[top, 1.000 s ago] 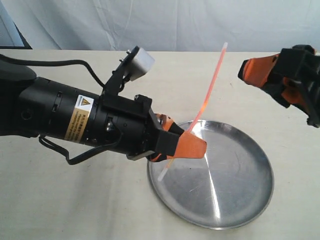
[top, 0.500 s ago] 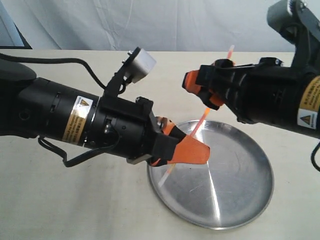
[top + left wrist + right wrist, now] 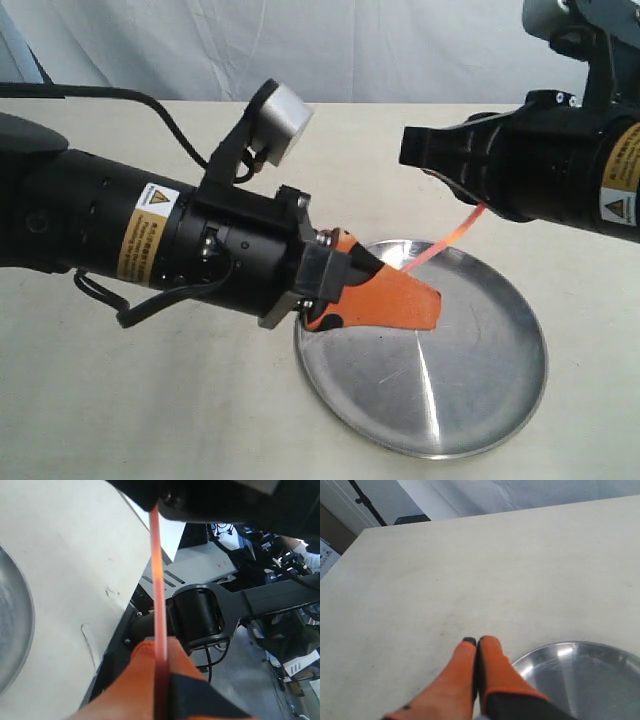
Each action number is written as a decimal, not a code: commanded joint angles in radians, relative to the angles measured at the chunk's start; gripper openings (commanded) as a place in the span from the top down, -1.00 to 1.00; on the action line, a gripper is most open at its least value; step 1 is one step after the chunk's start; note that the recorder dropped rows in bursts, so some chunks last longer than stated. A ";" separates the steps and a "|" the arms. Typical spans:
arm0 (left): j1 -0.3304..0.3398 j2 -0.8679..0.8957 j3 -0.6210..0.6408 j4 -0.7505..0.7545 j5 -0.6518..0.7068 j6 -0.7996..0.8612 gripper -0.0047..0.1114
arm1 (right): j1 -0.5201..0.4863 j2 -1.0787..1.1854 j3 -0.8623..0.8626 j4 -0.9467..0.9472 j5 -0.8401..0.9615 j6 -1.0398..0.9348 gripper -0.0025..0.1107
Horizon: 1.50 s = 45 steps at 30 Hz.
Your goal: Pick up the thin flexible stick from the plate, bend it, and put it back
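Pinching the thin orange-red plastic stick [image 3: 447,238] low down in the left gripper [image 3: 428,302], pads shut, above the left edge of the round shiny silver metal plate [image 3: 500,400]. Clamping its upper end in the right gripper [image 3: 476,641], closed too: two anchors for bending. Slender, smooth, springy-looking.

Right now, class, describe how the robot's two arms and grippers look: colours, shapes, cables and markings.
Both arms are black cylinders bearing yellow-and-white warning labels. The left arm has looping black cables and a round grey wrist camera on a black bracket. The left gripper and right gripper have broad, tapering orange finger pads on black bases.
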 commanded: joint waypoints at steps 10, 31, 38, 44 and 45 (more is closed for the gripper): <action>-0.003 -0.040 -0.113 0.084 0.309 -0.014 0.92 | -0.012 -0.257 -0.003 0.151 0.072 -0.230 0.97; -0.181 -0.040 -0.247 0.235 0.520 -0.005 0.92 | 0.014 -0.026 -0.003 0.280 0.080 -0.375 0.97; -0.162 -0.035 -0.221 0.235 0.470 0.011 0.92 | 0.057 -0.213 -0.003 0.329 0.031 -0.434 0.97; -0.162 0.034 -0.145 0.235 0.462 -0.042 0.92 | 0.057 -0.273 -0.003 0.284 0.008 -0.432 0.97; -0.162 0.047 -0.145 0.235 0.377 -0.042 0.92 | 0.057 -0.257 -0.003 0.256 0.011 -0.432 0.97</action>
